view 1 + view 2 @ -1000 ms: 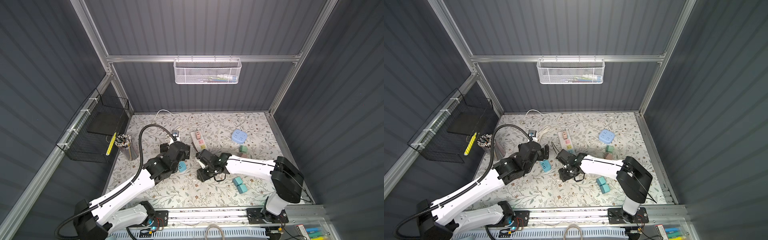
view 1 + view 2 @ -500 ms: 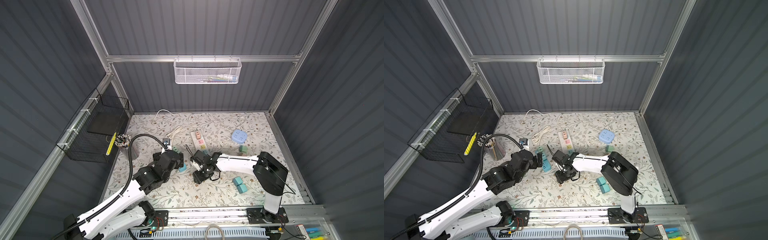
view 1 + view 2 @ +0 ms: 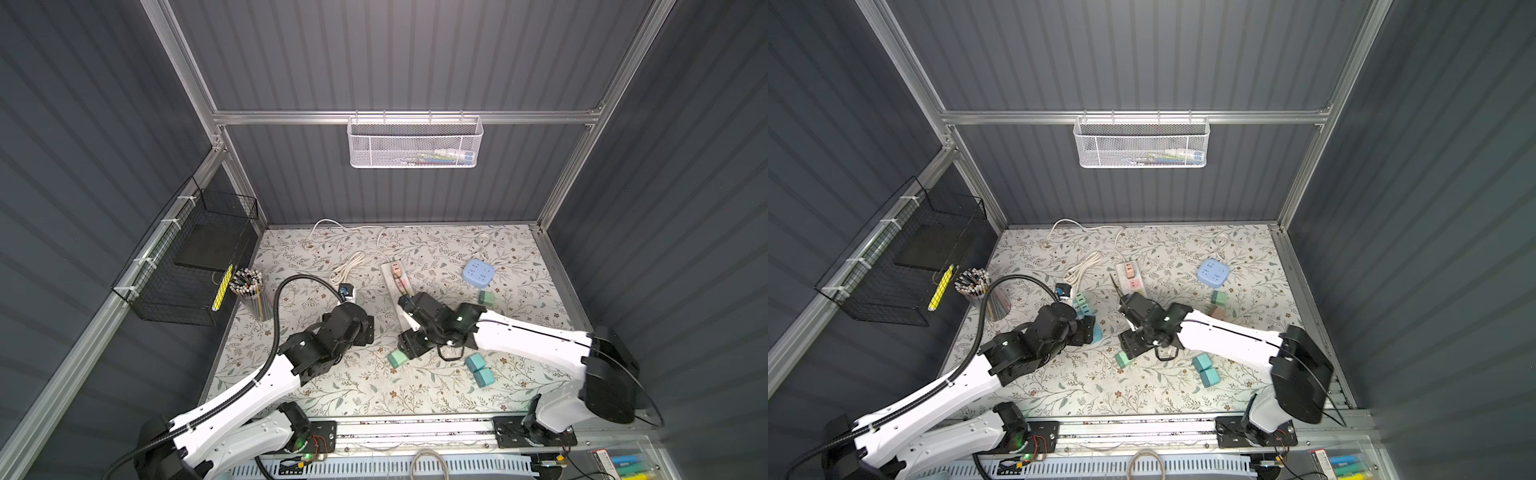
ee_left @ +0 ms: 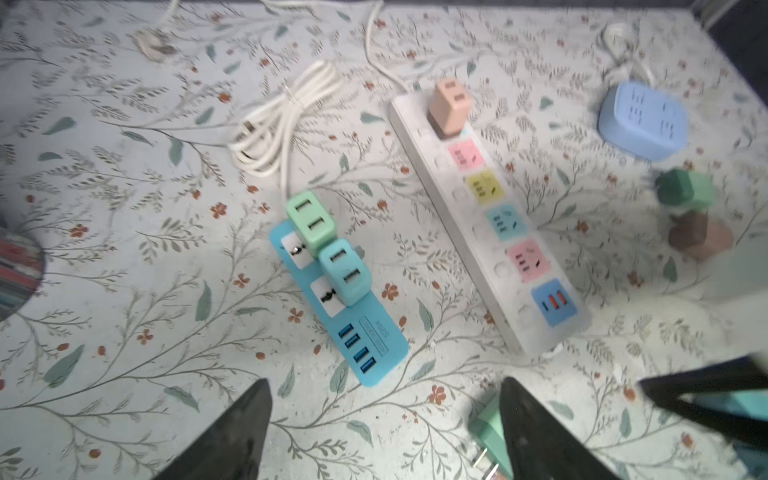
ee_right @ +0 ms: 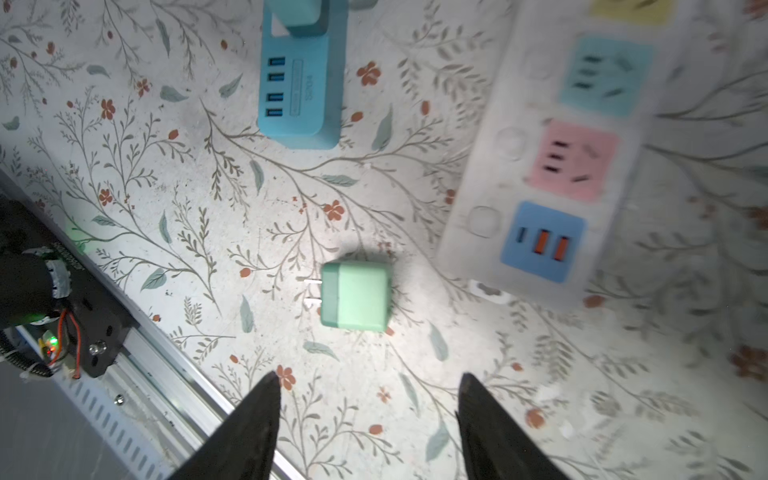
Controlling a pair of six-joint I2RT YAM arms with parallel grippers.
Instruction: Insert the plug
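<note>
The right gripper is spread and empty, and the green plug lies on its side on the mat just past its fingertips, at the lower middle of both top views. The white power strip is near the plug. The left gripper is also spread and empty, near the blue power strip.

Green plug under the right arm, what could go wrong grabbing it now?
The green plug lies on its side, prongs pointing sideways, so a top grasp by the open right end effector probably leaves them misaligned for any socket. The white power strip sits close beside it; the grasp could nudge it. The left end effector also hovers nearby, so the two might collide.
</note>
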